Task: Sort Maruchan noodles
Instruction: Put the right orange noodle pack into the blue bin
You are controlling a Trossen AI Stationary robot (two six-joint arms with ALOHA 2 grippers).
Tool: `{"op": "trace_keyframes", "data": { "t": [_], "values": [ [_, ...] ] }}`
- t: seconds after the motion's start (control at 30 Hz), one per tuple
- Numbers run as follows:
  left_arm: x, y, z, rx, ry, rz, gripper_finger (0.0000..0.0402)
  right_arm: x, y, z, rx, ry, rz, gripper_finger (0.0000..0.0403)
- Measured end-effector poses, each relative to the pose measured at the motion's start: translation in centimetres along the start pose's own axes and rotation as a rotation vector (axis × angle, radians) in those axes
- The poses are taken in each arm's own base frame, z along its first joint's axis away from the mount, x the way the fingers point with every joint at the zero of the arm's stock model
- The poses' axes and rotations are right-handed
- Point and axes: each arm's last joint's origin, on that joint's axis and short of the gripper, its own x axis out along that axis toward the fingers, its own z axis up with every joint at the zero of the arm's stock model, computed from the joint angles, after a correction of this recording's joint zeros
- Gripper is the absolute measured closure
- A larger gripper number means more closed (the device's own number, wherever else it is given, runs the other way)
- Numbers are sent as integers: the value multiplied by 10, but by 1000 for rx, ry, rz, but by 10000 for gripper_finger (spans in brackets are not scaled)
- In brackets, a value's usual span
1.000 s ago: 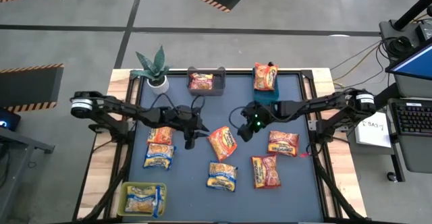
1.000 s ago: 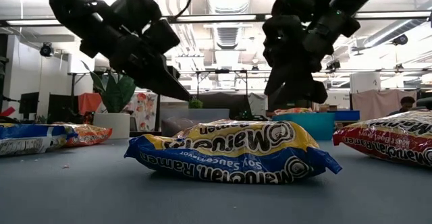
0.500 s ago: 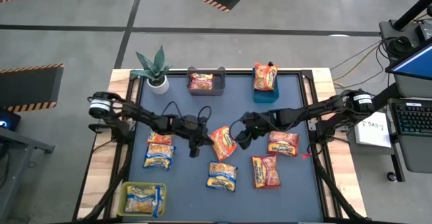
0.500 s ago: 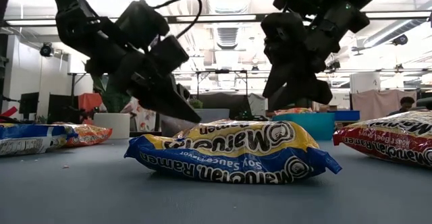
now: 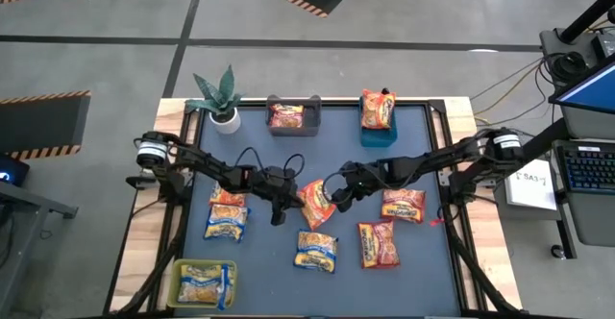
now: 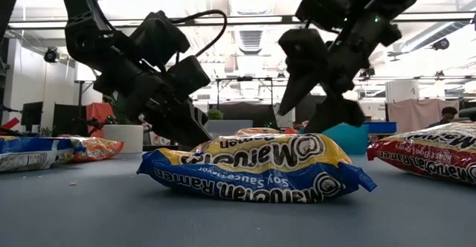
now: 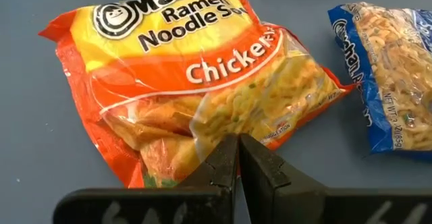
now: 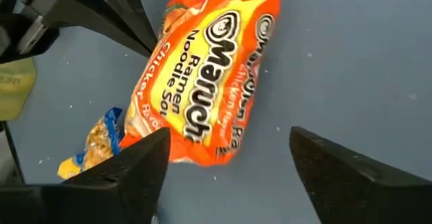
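Observation:
An orange Maruchan chicken packet (image 5: 315, 202) lies flat on the dark mat at mid-table, between my two grippers. My left gripper (image 7: 239, 150) is shut; its tips stand low at the packet's long side. My right gripper (image 8: 229, 177) hangs open above the packet's other side, with one packet end (image 8: 202, 150) below the gap between its fingers. Other noodle packets lie flat on the mat: yellow-and-blue ones (image 5: 316, 250) (image 5: 225, 225), red-pink ones (image 5: 377, 244) (image 5: 403, 204) and another orange one (image 5: 228, 197). My left gripper's shut fingertips (image 7: 229, 158) come slanting down from the table's left at the orange packet's long side edge (image 7: 202, 133). The packet lies flat on the mat. Whether the tips touch it, I cannot tell.
At the far edge stand a grey bin (image 5: 292, 125) and a teal bin (image 5: 378, 134), each with a packet in it. A yellow-green bin (image 5: 204, 298) with yellow-and-blue packets is at the near left. A potted plant (image 5: 217, 98) stands at the far left corner.
My left gripper has sunk and gone toward the table's right, up to the orange packet's side. My right gripper has moved toward the table's left over the packet and has opened wider. The packets have stayed where they were.

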Motion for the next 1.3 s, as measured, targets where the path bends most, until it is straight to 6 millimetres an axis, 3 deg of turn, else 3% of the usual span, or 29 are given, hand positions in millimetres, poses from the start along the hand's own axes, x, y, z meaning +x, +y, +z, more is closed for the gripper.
{"op": "trace_keyframes", "data": {
  "t": [0.27, 0.6, 0.9, 1.3],
  "values": [
    [-1, 0, -4, -29, 24, 3, 402, 26, -10, 14, -7, -24, 77, 62],
    [-2, 0, -8, -38, 27, 3, 402, 50, -20, 27, -28, -31, 224, 56],
    [-2, 0, -8, -38, 28, 5, 402, 62, -23, 27, -53, -31, 288, 85],
    [-3, 1, -8, -35, 16, 8, 401, 62, -22, 28, -90, -40, 293, 168]
  ]
}}
